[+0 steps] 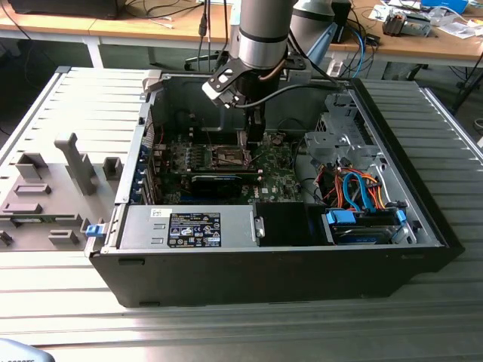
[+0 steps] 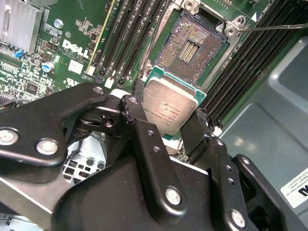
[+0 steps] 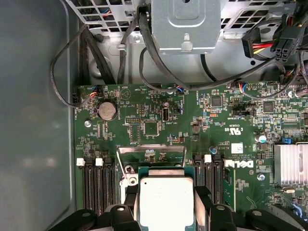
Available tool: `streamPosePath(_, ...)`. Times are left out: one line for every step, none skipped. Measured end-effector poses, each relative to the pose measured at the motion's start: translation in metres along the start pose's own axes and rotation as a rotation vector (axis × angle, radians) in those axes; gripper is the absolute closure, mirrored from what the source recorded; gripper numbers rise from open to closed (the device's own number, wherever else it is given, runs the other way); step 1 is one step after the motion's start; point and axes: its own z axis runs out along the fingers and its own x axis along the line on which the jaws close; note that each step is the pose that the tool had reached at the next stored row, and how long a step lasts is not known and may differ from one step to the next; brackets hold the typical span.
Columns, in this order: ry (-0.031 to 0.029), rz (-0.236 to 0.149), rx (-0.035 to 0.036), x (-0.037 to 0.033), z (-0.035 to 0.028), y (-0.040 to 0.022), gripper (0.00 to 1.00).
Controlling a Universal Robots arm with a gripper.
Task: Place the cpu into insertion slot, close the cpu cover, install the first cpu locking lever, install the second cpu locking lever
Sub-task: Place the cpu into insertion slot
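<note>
My gripper [image 2: 163,120] is shut on the cpu [image 2: 171,107], a pale silver square plate on a green carrier, clamped by its two opposite edges between the black fingers [image 2: 131,109]. It hangs just short of the insertion slot [image 2: 190,45], whose brownish contact field lies uncovered inside its metal rim. In the first wrist view the cpu [image 3: 166,199] sits between the fingertips, and the cpu cover [image 3: 151,155] stands raised beyond it. A thin locking lever [image 2: 274,27] sticks out beside the slot. In the exterior view the gripper [image 1: 255,139] reaches down into the open computer case over the slot [image 1: 230,157].
Black memory slots [image 2: 127,43] flank the socket on both sides. A finned heatsink [image 3: 291,163] and a coin battery [image 3: 107,110] sit on the board. A grey labelled box [image 1: 192,226] and a drive cage with orange and blue cables [image 1: 355,188] fill the case's near side and the exterior view's right.
</note>
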Motion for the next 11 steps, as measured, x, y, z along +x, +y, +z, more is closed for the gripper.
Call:
streamPosePath(0.0,0.0,0.0,0.0,0.0,-0.0002,0.45)
streamPosePath(0.0,0.0,0.0,0.0,0.0,-0.0005,0.45)
streamPosePath(0.0001,0.0,-0.0001,0.0,0.0,-0.0009,0.45)
streamPosePath(0.0001,0.0,0.0,0.0,0.0001,-0.0012,0.45)
streamPosePath(0.0001,0.0,0.0,0.0,0.0001,-0.0016,0.45)
streamPosePath(-0.0001,0.0,0.0,-0.0001,0.0001,-0.0017,0.45)
streamPosePath(-0.0001,0.0,0.0001,-0.0001,0.0002,-0.002,0.45)
streamPosePath(-0.0001,0.0,0.0001,-0.0001,0.0003,-0.0022,0.45)
streamPosePath(0.0,0.0,0.0,-0.0001,0.0004,-0.0024,0.45)
streamPosePath(0.0001,0.0,-0.0001,0.0,0.0006,-0.0025,0.45)
streamPosePath(0.0001,0.0,0.0,0.0,0.0008,-0.0027,0.45)
